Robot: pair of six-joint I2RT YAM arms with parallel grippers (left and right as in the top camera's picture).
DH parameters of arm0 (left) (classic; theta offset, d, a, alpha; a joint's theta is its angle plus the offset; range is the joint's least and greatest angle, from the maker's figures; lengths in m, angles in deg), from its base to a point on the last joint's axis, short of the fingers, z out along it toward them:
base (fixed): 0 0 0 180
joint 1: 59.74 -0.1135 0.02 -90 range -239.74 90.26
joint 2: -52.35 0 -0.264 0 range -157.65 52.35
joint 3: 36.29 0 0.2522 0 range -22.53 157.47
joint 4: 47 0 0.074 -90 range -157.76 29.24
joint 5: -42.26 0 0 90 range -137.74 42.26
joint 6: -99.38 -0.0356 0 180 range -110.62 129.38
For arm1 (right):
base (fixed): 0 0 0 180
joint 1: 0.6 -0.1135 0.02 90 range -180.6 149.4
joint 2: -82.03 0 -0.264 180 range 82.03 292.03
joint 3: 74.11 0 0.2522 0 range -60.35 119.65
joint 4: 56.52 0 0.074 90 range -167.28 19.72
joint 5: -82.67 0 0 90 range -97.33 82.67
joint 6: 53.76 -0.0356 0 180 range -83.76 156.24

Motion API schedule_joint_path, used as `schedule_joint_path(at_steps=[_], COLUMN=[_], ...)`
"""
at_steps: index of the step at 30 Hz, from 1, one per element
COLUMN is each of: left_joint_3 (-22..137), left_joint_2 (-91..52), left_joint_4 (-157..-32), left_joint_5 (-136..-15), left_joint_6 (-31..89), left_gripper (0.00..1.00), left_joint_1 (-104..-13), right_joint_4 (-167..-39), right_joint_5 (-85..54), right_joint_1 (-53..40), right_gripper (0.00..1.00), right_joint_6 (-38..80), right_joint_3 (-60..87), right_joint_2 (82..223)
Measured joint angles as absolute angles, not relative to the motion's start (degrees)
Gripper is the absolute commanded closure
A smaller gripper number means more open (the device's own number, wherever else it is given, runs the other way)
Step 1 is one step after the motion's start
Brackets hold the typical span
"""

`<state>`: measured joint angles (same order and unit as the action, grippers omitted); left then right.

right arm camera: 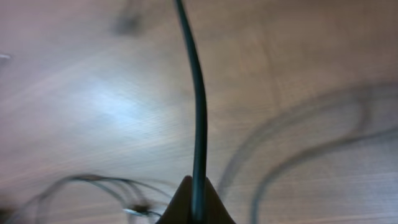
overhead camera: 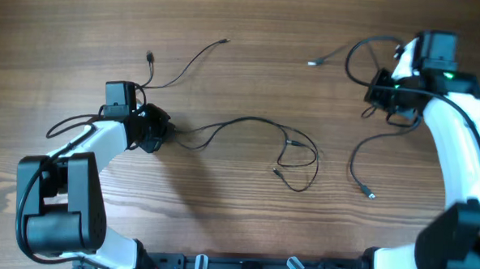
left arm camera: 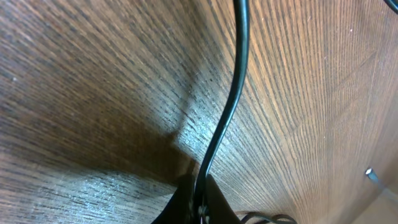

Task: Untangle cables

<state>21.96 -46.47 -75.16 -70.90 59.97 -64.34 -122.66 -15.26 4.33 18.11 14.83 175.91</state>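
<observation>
Thin black cables lie on the wooden table. One cable (overhead camera: 249,123) runs from my left gripper (overhead camera: 160,133) rightward to a loose loop near the middle (overhead camera: 300,157); another (overhead camera: 186,67) curves up from the left gripper to small plug ends. My left gripper is shut on a cable (left arm camera: 231,93). My right gripper (overhead camera: 385,96) at the far right is shut on a cable (right arm camera: 198,106); that cable (overhead camera: 361,160) trails down to a plug end, and a strand with a pale tip (overhead camera: 314,62) lies up left of it.
The left arm's base (overhead camera: 164,265) stands at the lower left and the right arm (overhead camera: 458,160) along the right edge. Thicker arm wiring loops beside each wrist. Bare wood (overhead camera: 244,224) lies below the middle loop.
</observation>
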Motion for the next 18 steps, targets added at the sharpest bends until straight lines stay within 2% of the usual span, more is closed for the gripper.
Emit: schedule_joint_path(at_steps=[6, 12, 14, 15, 16, 18], left_joint_3=[22.07, 22.12, 22.16, 22.16, 22.20, 22.20], left_joint_2=[-46.43, -46.39, -46.36, -46.36, -46.36, -46.32], left_joint_4=[-75.29, -75.24, -75.27, -75.27, -75.27, -75.27], left_joint_5=[-70.31, -70.24, -70.07, -70.02, -69.91, -69.78], left_joint_6=[59.97, 59.97, 59.97, 59.97, 59.97, 59.97], left_gripper=[0.91, 0.91, 0.90, 0.90, 0.90, 0.90], left_joint_1=[-64.16, -64.05, -63.97, -63.97, -63.95, -63.86], right_joint_4=[-129.79, -129.66, -127.23, -125.48, -123.08, -120.33], right_joint_5=[-8.59, -7.43, -7.26, -7.23, -7.37, -7.96], right_joint_1=[4.46, 4.46, 4.46, 4.46, 4.46, 4.46], right_gripper=[0.95, 0.89, 0.74, 0.56, 0.46, 0.33], right_joint_6=[13.24, 12.23, 11.53, 11.12, 10.85, 10.70], right_joint_3=[14.78, 11.90, 6.78, 4.09, 1.69, -2.53], right_joint_2=[181.49, 181.68, 181.70, 181.84, 181.84, 182.01])
